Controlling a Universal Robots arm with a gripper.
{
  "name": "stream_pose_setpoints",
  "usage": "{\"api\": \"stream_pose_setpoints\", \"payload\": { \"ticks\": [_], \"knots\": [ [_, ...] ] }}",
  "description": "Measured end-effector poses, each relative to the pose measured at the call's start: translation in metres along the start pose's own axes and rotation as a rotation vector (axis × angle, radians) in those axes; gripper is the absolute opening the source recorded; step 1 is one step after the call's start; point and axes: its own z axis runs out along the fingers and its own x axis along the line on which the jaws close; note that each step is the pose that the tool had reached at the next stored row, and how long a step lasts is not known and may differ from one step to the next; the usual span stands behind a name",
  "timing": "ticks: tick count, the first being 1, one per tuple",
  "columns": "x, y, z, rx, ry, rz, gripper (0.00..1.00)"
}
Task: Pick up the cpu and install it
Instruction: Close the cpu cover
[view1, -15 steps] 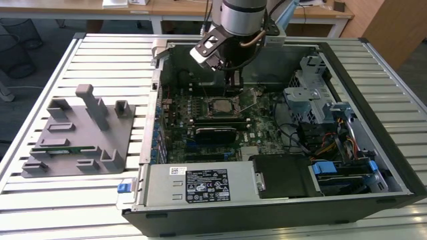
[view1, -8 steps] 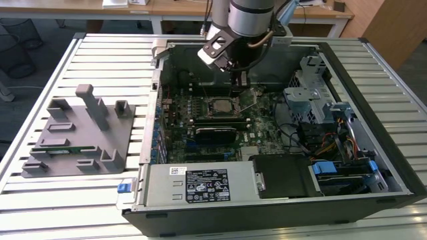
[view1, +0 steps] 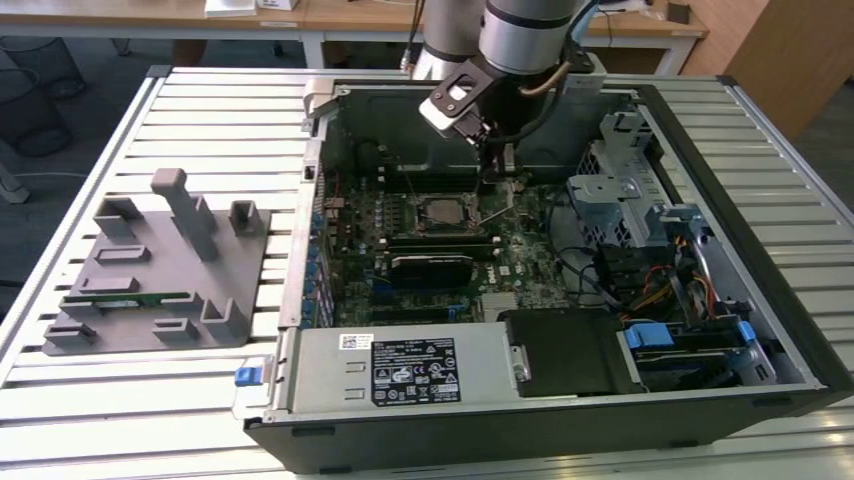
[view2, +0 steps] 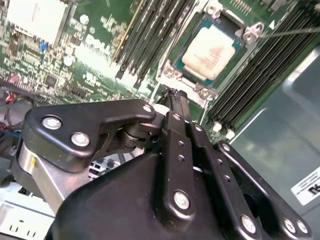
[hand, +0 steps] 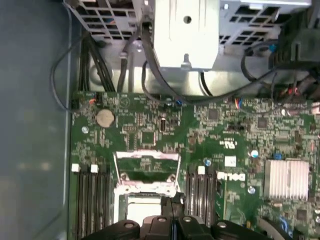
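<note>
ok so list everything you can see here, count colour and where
table: one, pale, slatted, under everything
computer case: one, black, open, on the table
motherboard: one, green, inside the case
cpu: one, silver top, lying in its socket on the motherboard
heatsink: one, silver, on the motherboard
fixture: one, grey, on the table at the exterior view's left of the case
memory stick: one, green, on the fixture
arm: one, grey, reaching into the case
fingers: black, shut, tips beside the socket
</note>
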Motion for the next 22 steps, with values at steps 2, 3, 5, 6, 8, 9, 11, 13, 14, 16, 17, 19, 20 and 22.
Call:
{"api": "stream_pose_setpoints", "payload": {
  "ticks": [2,3,5,6,8,9,11,13,14,16,17,19,20,22],
  "knots": [
    [0.0043,0.0011,0.0003,0.0,0.0,0.0,0.11],
    [0.0058,0.0017,0.0006,0.0,0.0001,-0.002,0.11],
    [0.0067,0.0029,0.0017,-0.0004,0.0003,-0.007,0.11],
    [0.0067,0.0032,0.0024,-0.0011,0.0,-0.011,0.11],
    [0.0067,0.0038,0.0038,-0.007,-0.0003,-0.015,0.11],
    [0.0067,0.0051,0.0043,-0.0094,-0.0003,-0.017,0.11],
    [0.0074,0.0141,0.0059,-0.012,-0.0006,-0.02,0.11],
    [0.0079,0.0177,0.0061,-0.012,-0.0005,-0.02,0.11],
    [0.0084,0.0192,0.0062,-0.012,-0.0007,-0.02,0.11],
    [0.0103,0.0238,0.0067,-0.012,-0.0006,-0.02,0.11],
    [0.0115,0.0263,0.0069,-0.012,-0.0008,-0.02,0.11],
    [0.014,0.0316,0.0077,-0.012,-0.0008,-0.02,0.11],
    [0.0151,0.034,0.0081,-0.012,-0.0007,-0.02,0.11],
    [0.017,0.0387,0.0088,-0.012,-0.0007,-0.02,0.11]
  ]
}}
